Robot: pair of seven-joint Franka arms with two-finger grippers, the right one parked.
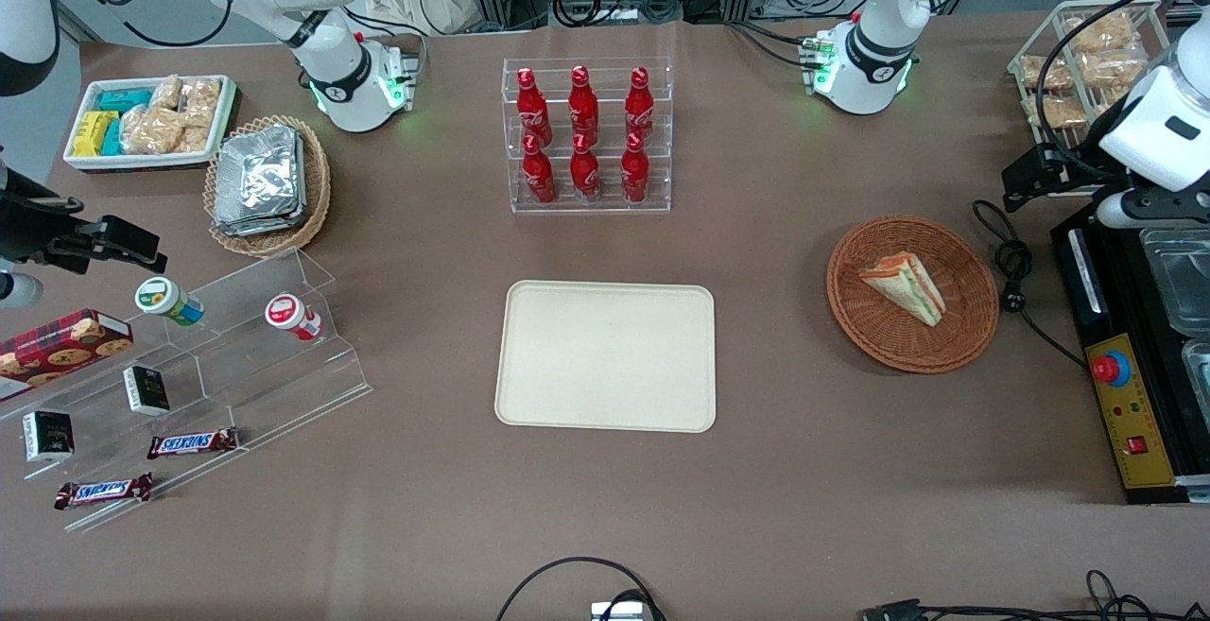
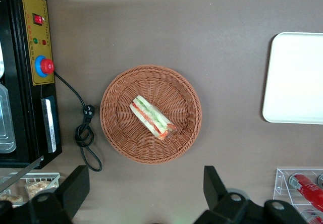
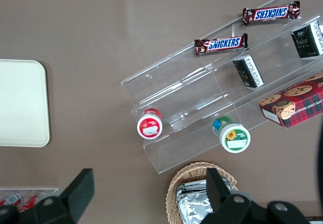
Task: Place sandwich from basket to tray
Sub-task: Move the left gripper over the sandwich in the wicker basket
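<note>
Sandwich (image 1: 905,286) lies in the reddish-brown wicker basket (image 1: 974,319), on its side, filling layers showing; in the wrist view the wedge (image 2: 152,117) sits near the basket's (image 2: 121,133) centre. Basket stands on the brown surface (image 1: 803,470) toward the working arm's end, beside the cream tray (image 1: 606,356), apart from it w/ bare surface between. Tray holds nothing.

Left arm's hand (image 2: 144,196) hovers high above the basket, fingers (image 2: 214,183) spread wide, not touching anything; sandwich sits between the two fingers' line and the camera's centre.

Black control box w/ red button (image 1: 1111,369) near the basket, black cable (image 1: 1011,267) coiled between them. Rack of red Coca-Cola bottles (image 1: 584,134) farther from the front camera than the tray.
</note>
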